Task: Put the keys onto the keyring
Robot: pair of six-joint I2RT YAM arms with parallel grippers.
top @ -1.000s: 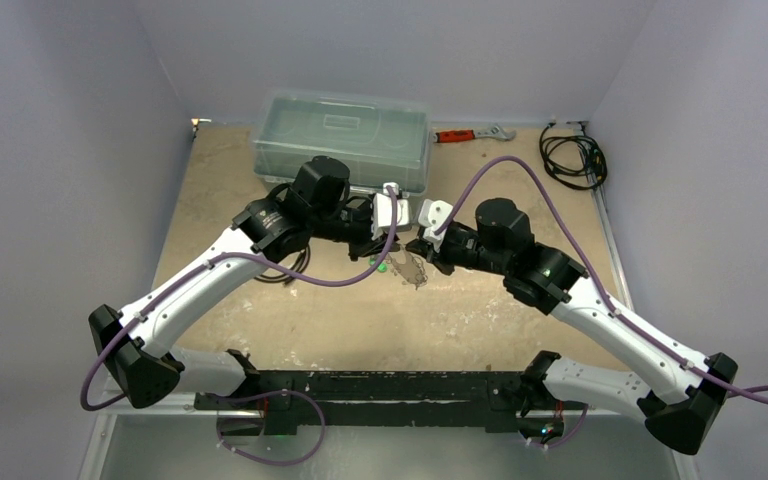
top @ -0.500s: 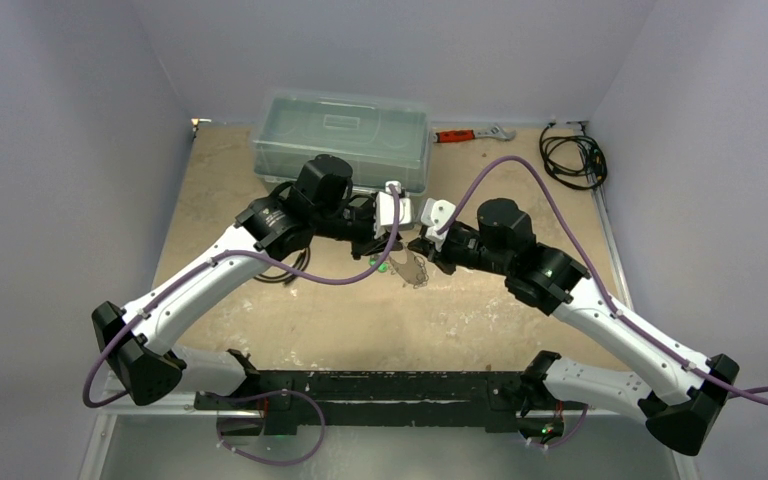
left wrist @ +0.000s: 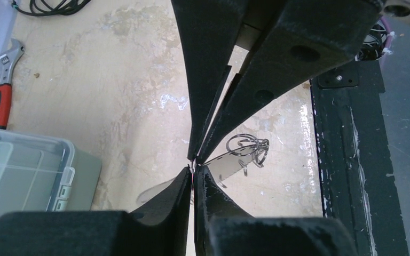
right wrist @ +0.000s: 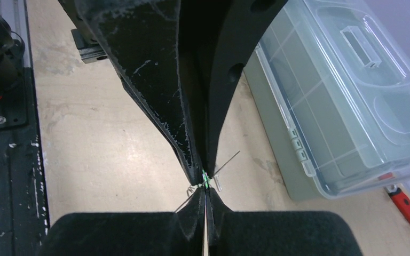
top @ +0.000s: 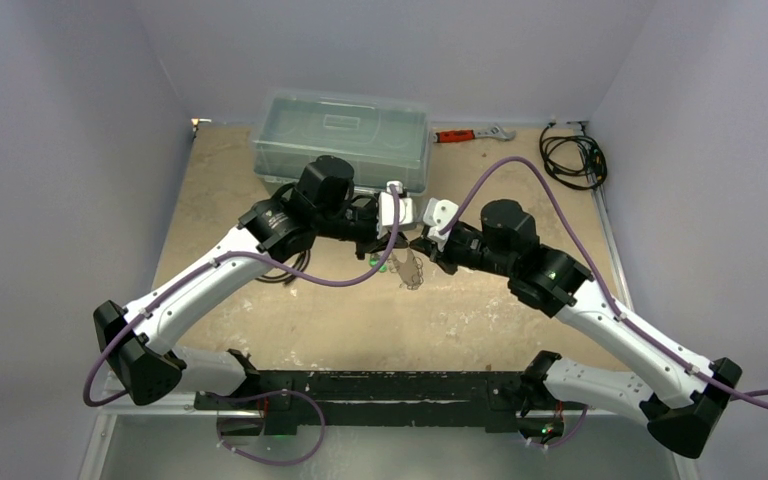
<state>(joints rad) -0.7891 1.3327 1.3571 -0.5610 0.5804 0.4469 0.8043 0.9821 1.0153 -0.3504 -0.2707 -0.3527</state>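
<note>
Right hand [right wrist: 205, 188]: fingers pressed together, pinching the tiny metal key with the bright green plastic head [right wrist: 205, 180]. Only a green sliver shows at the tips; the blade is hidden.

Left hand [left wrist: 194, 172]: also pressed together. It looks to nip the edge of the flat pale oval tag [left wrist: 225, 166], but the exact contact is hidden.

The hands meet tip to tip over the beige counter [left wrist: 112, 96]. The tag's long axis runs from the left hand's tips toward the counter's near edge. The thin silver wire keyring [left wrist: 247, 146] sits at the tag's outer end, off to one side of both hands.

Judgement: the key is at the tag end, not at the wire, so the right hand likely needs to shift along the tag to the loop.
</note>
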